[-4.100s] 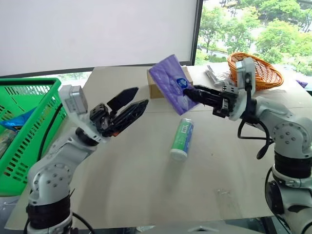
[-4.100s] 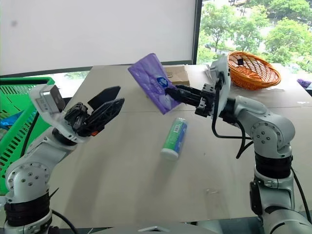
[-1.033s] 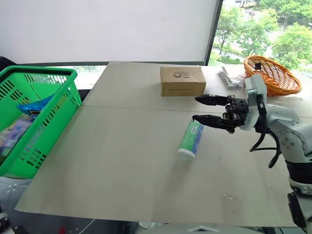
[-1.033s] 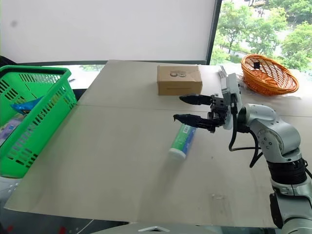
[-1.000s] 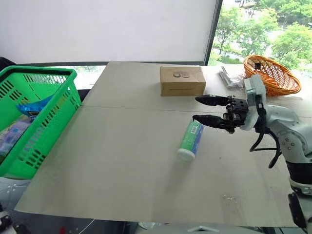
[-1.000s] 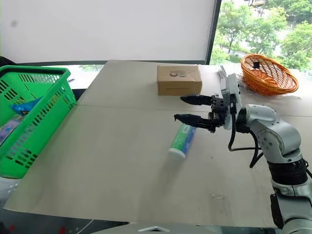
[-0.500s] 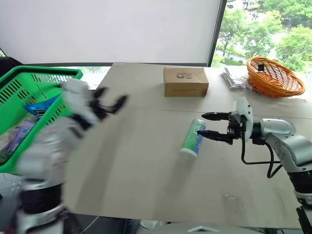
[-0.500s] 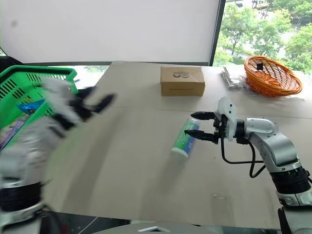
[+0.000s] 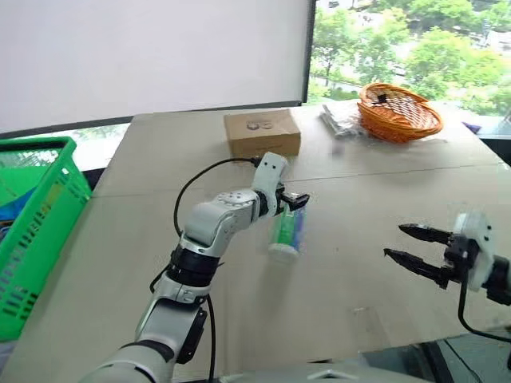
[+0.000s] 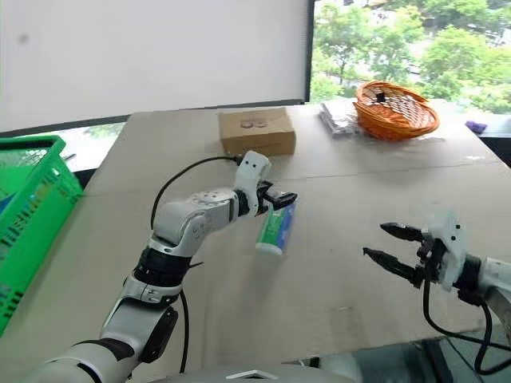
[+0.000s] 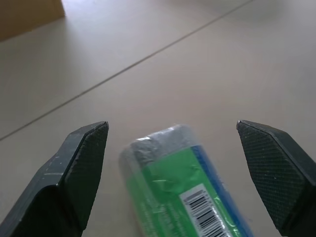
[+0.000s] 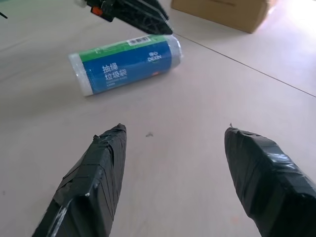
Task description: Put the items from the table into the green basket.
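green-and-blue roll of garbage bags: lying on the table (image 9: 359, 199), in front of the cardboard box (image 9: 262, 133) | left gripper (image 9: 291, 201): open, over the roll's far end | right gripper (image 9: 409, 254): open, well apart from roll

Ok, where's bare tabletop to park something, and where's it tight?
Bare: the table between the green basket and the roll, and between the roll and the right gripper. Crowded: the far edge, with the cardboard box, packets and wicker basket; the left gripper at the roll.
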`<action>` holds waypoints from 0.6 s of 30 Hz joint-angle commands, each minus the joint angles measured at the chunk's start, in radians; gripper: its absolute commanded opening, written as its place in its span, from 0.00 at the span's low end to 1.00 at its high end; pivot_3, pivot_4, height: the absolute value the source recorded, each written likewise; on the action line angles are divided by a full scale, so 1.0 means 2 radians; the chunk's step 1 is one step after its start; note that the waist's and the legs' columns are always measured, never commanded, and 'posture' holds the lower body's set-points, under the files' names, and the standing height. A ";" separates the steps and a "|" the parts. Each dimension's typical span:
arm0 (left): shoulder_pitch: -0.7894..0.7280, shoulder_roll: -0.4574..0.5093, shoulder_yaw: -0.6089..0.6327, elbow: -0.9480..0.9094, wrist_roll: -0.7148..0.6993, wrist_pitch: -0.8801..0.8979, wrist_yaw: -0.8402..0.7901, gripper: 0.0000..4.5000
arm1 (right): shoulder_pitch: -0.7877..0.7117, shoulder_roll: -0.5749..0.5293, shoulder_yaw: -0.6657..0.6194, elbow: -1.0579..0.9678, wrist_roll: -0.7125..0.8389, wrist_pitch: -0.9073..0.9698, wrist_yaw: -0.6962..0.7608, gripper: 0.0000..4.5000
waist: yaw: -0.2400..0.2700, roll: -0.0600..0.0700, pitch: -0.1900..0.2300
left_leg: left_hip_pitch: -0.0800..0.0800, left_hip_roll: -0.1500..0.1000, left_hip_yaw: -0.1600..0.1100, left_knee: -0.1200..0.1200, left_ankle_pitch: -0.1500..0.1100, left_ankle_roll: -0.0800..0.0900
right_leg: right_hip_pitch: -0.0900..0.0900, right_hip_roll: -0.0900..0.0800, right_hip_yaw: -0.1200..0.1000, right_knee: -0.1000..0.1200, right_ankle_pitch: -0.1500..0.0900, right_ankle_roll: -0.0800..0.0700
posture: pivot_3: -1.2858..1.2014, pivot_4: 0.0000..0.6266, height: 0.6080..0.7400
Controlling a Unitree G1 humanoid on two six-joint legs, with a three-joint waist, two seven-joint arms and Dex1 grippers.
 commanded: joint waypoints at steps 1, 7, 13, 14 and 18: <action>0.000 0.004 0.014 -0.040 0.004 0.056 0.014 0.96 | 0.014 0.010 -0.028 -0.031 0.007 -0.007 -0.018 0.74 | -0.015 0.001 0.001 | 0.001 0.000 0.000 0.000 0.000 0.000 | 0.001 0.000 0.000 0.000 0.000 0.000 | 0.47 0.02 1.00; 0.051 0.025 0.002 -0.111 0.028 0.142 0.042 0.96 | 0.031 0.020 -0.026 -0.046 0.007 -0.010 -0.029 0.74 | -0.047 0.005 0.008 | 0.011 0.001 0.001 -0.001 0.000 0.000 | 0.013 0.002 0.002 0.000 -0.003 0.002 | 0.46 0.04 1.00; 0.101 0.022 0.025 -0.154 0.059 0.174 0.074 0.96 | 0.043 0.003 -0.022 -0.042 0.001 -0.008 -0.014 0.74 | -0.049 0.005 0.009 | 0.016 0.001 0.003 -0.004 0.000 0.000 | 0.016 0.003 0.005 0.000 -0.004 0.003 | 0.47 0.05 1.00; 0.103 0.014 0.034 -0.152 0.066 0.175 0.084 0.96 | 0.039 0.001 -0.021 -0.038 0.001 -0.010 -0.012 0.74 | -0.048 0.005 0.010 | 0.016 0.001 0.003 -0.004 0.000 0.000 | 0.016 0.003 0.005 0.000 -0.003 0.004 | 0.47 0.05 1.00; 0.112 -0.018 0.063 -0.161 0.075 0.203 0.102 0.96 | 0.018 -0.003 -0.016 -0.023 0.003 -0.012 -0.007 0.74 | -0.048 0.004 0.010 | 0.016 0.001 0.003 -0.004 0.000 0.000 | 0.016 0.003 0.005 -0.001 -0.003 0.004 | 0.48 0.05 1.00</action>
